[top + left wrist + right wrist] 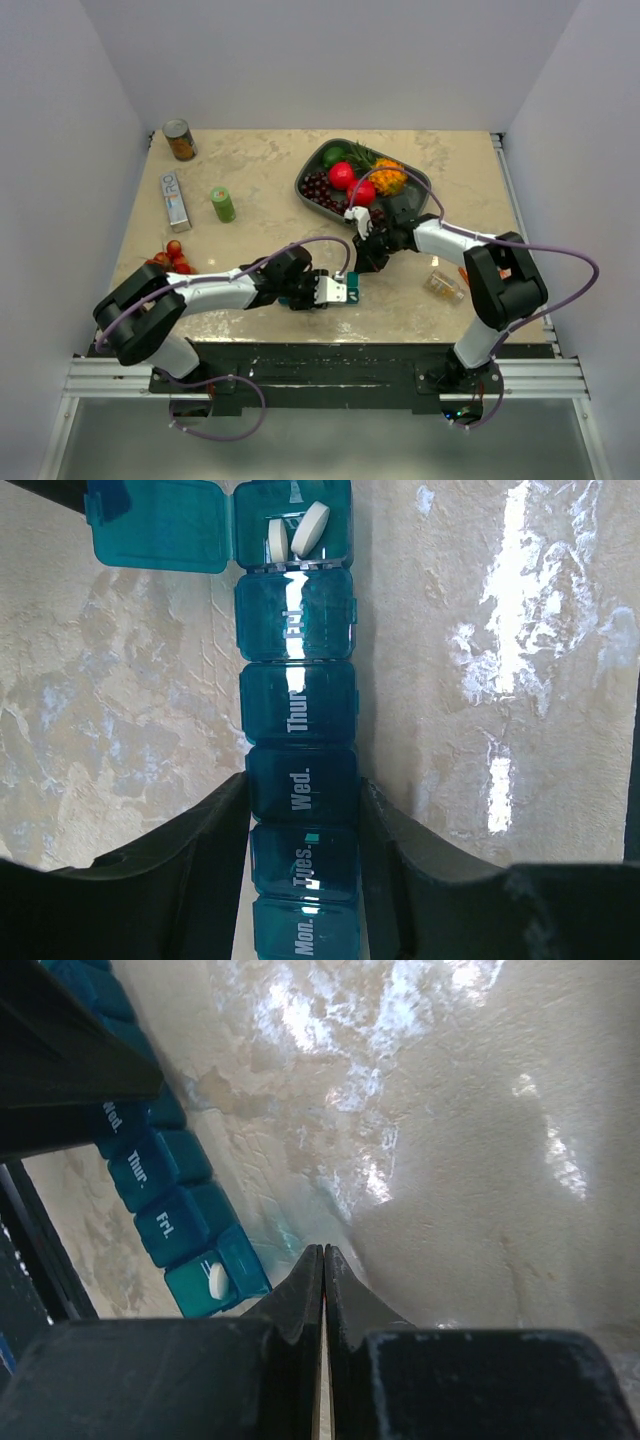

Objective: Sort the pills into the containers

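Note:
The teal-blue pill organizer lies on the table, with day labels from Mon. to Fri. Its end compartment is open, lid flipped to the left, and holds two white pills. My left gripper is shut on the strip at the Wed. and Tues. compartments, one finger on each long side. In the top view the left gripper is near the front middle. My right gripper is shut, its tips just right of the open compartment, where one white pill shows. I see nothing clearly between its jaws.
A dark grey fruit tray stands at the back, right of centre. A can, a silver box and a green bottle are at the back left. Red fruit lies at the left. A small clear packet lies at the right front.

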Available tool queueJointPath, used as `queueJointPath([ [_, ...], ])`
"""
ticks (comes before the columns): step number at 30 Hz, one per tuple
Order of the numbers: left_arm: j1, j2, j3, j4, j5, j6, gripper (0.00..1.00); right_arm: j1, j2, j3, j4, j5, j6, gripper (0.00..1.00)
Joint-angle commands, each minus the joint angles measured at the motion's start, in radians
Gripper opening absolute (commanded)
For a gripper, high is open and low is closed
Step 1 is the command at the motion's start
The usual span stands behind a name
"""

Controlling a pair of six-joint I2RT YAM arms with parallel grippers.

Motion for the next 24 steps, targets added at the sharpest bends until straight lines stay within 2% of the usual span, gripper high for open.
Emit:
queueJointPath([
  [1,-0.009,0.032,0.037,-0.012,0.038,0.017,0.05,0.018,-0.013,0.066,-0.109,-0.098,-0.122,0.0],
  [3,-0.009,0.045,0.044,-0.024,0.036,0.016,0.04,0.026,-0.025,0.075,-0.177,-0.152,-0.196,0.0],
  [9,-0.007,0.065,0.064,-0.044,0.032,-0.001,0.04,0.038,-0.036,0.082,-0.267,-0.166,-0.279,0.0],
  [19,-0.004,0.104,0.098,-0.075,0.013,-0.027,0.02,0.1,0.161,0.161,-0.405,-0.012,-0.298,0.0],
  [22,-0.004,0.106,0.1,-0.074,0.012,-0.032,0.02,0.098,0.132,0.166,-0.39,-0.008,-0.284,0.0],
  [24,-0.004,0.106,0.1,-0.077,0.01,-0.034,0.02,0.094,0.083,0.167,-0.402,-0.064,-0.314,0.0],
])
